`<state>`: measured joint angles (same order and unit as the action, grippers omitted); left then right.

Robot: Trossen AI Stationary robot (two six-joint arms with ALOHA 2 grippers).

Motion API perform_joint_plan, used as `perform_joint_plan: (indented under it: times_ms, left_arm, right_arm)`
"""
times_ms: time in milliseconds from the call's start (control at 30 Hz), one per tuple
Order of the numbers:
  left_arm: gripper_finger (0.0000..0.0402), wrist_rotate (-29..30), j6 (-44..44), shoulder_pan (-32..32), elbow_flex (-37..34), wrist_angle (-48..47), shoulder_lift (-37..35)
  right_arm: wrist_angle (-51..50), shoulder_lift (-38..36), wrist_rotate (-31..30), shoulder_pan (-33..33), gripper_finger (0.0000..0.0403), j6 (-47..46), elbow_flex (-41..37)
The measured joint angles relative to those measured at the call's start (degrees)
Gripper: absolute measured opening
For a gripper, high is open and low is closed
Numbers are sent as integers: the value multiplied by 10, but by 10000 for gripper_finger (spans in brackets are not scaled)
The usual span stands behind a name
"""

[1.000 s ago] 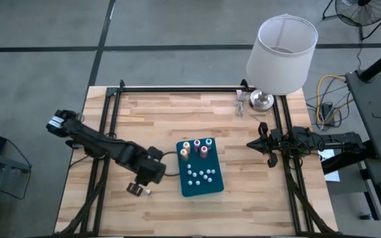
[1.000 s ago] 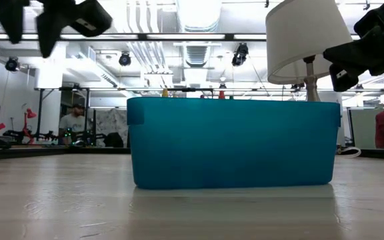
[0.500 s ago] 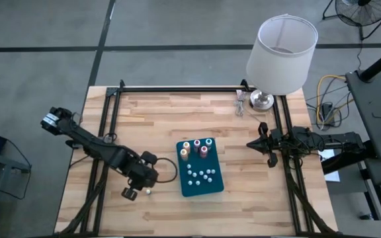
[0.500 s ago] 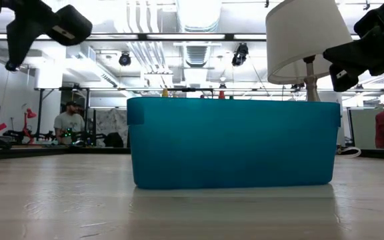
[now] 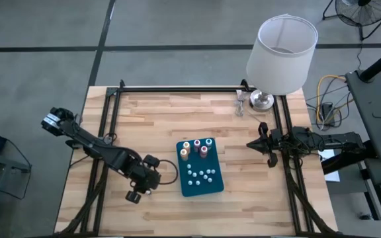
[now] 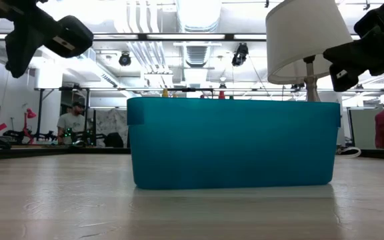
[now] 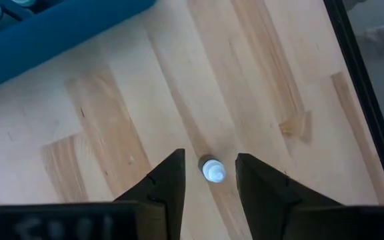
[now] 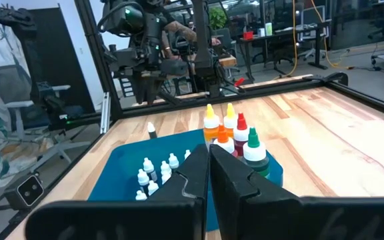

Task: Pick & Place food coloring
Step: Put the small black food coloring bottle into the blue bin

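A teal tray [image 5: 211, 187] stands mid-table. It holds taller food coloring bottles [image 5: 194, 147] with colored tops and several small whitish ones [image 5: 200, 175]. One small white bottle [image 7: 211, 170] stands alone on the wood left of the tray and also shows in the right wrist view [image 8: 151, 129]. My left gripper [image 7: 210, 157] hovers open above it, pointing steeply down, with a finger on either side and neither touching. In the high view this bottle shows just beside the left gripper's fingers. My right gripper [image 5: 250, 143] waits shut at the table's right edge, level and pointing at the tray.
A white-shaded lamp [image 5: 280, 56] stands at the far right corner, with small clear items [image 5: 241, 104] beside its base. A black frame rail [image 5: 177, 89] runs round the table. Bare wood lies left of and in front of the tray. People sit in the room behind.
My left gripper has sunk toward the table and shifted a little toward its front edge, tipping more steeply downward over the lone small bottle. The bottle has stayed where it was.
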<state>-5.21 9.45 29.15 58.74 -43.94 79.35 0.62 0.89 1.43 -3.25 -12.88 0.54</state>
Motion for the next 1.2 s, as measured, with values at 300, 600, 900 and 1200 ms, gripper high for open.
perform_joint_plan:
  times_ms: [300,600,900,1200]
  left_arm:
    - [162,1,12,7,0,1,8]
    - [178,1,12,24,0,14,8]
    - [178,-2,13,38,1,33,40]
    - [178,-18,9,40,0,28,75]
  right_arm:
    - [0,0,0,0,9,0,0]
    - [0,0,0,0,9,0,0]
    - [0,0,0,0,9,0,0]
    - [0,0,0,0,9,0,0]
